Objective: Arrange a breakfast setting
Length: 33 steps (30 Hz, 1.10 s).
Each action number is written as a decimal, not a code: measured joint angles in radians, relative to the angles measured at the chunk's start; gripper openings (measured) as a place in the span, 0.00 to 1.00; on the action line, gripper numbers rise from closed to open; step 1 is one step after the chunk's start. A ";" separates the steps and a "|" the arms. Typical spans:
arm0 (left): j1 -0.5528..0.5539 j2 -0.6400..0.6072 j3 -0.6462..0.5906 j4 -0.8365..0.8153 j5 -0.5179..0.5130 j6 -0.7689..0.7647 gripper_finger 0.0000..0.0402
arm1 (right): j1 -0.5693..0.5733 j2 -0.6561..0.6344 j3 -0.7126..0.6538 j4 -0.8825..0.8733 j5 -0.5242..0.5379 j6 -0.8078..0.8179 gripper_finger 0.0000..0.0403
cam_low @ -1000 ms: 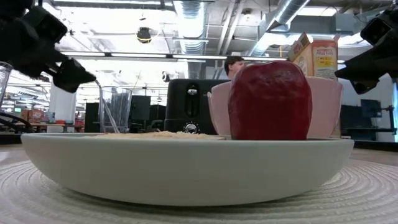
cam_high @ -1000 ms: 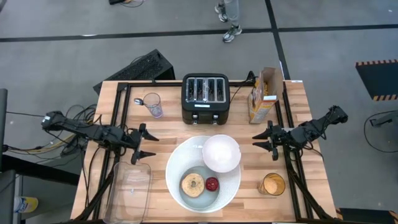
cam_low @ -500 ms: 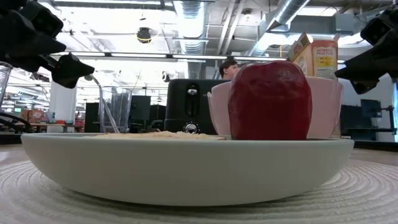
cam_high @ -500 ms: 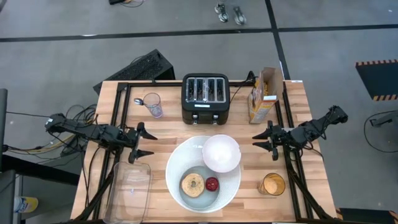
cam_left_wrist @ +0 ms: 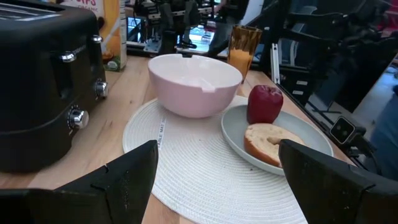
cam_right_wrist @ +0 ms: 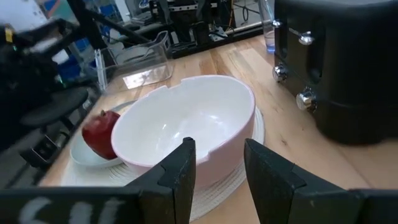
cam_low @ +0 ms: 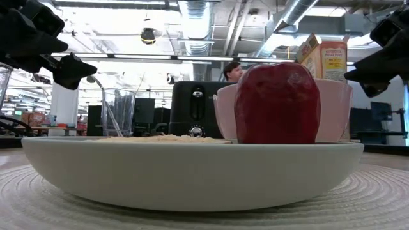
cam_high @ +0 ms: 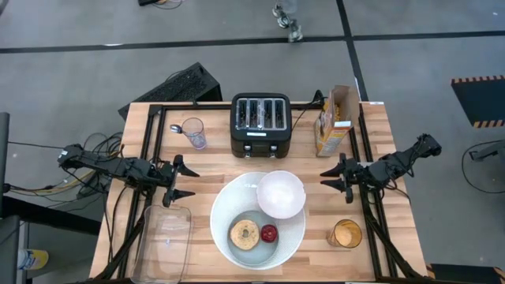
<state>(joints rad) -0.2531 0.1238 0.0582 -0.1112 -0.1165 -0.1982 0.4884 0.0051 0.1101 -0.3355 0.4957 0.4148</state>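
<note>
- The left gripper [cam_high: 178, 181] has its fingers spread apart and empty, hovering over bare wood left of the place setting; the right gripper [cam_high: 334, 177] also has its fingers apart and empty, over the table's right side.
- The plate [cam_high: 225, 236] sits on a round woven mat [cam_left_wrist: 186, 180] at the near middle of the table [cam_high: 213, 158].
- On the plate lie the bagel half [cam_high: 244, 234], cut side up, and the red apple [cam_high: 270, 233] just to its right.
- The white bowl [cam_high: 281, 194] stands at the plate's far right edge, empty.
- Farther back stands a black toaster [cam_high: 261, 124], with a cereal box [cam_high: 334, 121] to its right and a clear glass [cam_high: 193, 132] holding a spoon to its left.
- A glass of orange cereal balls [cam_high: 345, 234] stands near right; a clear container [cam_high: 164, 239] lies near left.
</note>
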 joint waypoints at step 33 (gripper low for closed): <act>0.000 0.000 0.000 -0.002 0.000 0.000 0.80 | 0.022 0.088 0.385 0.402 -0.042 0.153 0.40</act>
<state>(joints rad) -0.2531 0.1238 0.0586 -0.1127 -0.1161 -0.1982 0.5107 0.0931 0.4949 0.0663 0.4538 0.5674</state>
